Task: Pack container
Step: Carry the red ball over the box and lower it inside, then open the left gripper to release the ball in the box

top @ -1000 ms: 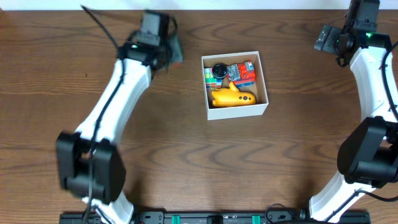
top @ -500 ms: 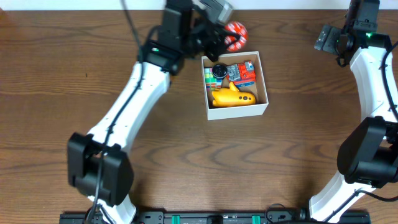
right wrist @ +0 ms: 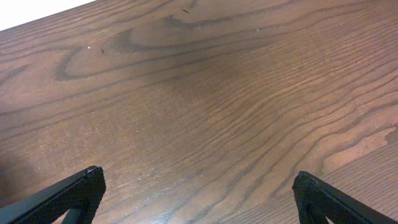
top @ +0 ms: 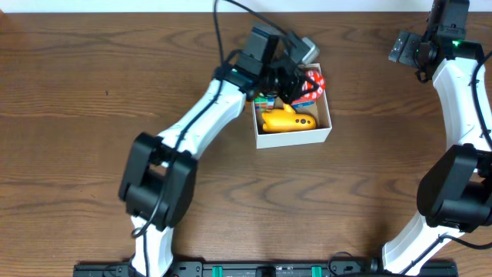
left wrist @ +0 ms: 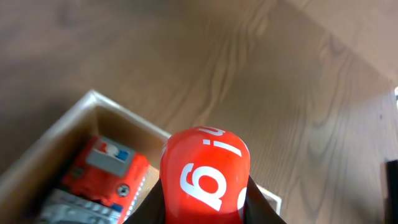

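Container (top: pixel 294 139): on table (top: pixel 231 192), part-filled; left gripper (top: pixel 301 77), clamped on red ball (left wrist: pixel 205 171), had swung from left of container to above its far corner, release likely next; right gripper (right wrist: pixel 199 185) agape, empty, well right of container.

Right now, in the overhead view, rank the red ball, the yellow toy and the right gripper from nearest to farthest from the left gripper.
1. red ball: held in the left gripper, above the container.
2. yellow toy: inside the container, front side.
3. right gripper: far off to the right.
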`<state>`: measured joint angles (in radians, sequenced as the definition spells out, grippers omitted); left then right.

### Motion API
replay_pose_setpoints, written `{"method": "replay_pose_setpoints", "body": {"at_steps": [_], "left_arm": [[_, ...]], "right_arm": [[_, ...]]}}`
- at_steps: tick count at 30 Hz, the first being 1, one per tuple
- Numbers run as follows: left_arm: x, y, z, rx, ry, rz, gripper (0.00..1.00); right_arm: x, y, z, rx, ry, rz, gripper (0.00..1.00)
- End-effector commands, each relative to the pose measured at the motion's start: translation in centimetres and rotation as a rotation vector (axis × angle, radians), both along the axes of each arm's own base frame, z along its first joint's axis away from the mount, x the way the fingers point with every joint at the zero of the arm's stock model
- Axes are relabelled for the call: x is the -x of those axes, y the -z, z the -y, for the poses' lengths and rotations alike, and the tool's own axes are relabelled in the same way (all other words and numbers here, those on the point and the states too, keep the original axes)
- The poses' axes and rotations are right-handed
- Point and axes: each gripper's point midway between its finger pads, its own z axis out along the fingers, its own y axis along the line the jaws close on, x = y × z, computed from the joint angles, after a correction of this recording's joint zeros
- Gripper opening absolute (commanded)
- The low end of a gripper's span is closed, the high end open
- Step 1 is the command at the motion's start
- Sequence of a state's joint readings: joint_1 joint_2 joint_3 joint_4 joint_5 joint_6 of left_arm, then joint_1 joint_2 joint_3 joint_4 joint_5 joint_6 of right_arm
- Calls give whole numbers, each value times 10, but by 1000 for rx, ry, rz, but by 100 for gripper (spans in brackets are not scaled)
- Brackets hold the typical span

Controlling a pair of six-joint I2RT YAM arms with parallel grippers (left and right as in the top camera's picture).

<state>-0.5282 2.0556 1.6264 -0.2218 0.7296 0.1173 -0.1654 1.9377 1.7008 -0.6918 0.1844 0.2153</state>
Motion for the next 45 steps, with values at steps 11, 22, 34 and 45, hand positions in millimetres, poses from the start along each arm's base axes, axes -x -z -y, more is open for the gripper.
{"method": "replay_pose_setpoints", "body": {"at_steps": [11, 22, 34, 45], "left_arm": [[3, 36, -10, -122, -43, -51, 13], [2, 36, -9, -119, -43, -46, 98], [-8, 27, -6, -84, -54, 0, 98], [-74, 2, -64, -50, -442, -25, 98]], "right_arm": [[1, -11, 5, 21, 5, 17, 99], [1, -11, 5, 21, 5, 17, 99], [1, -11, 5, 21, 5, 17, 99], [1, -11, 5, 21, 5, 17, 99]]}}
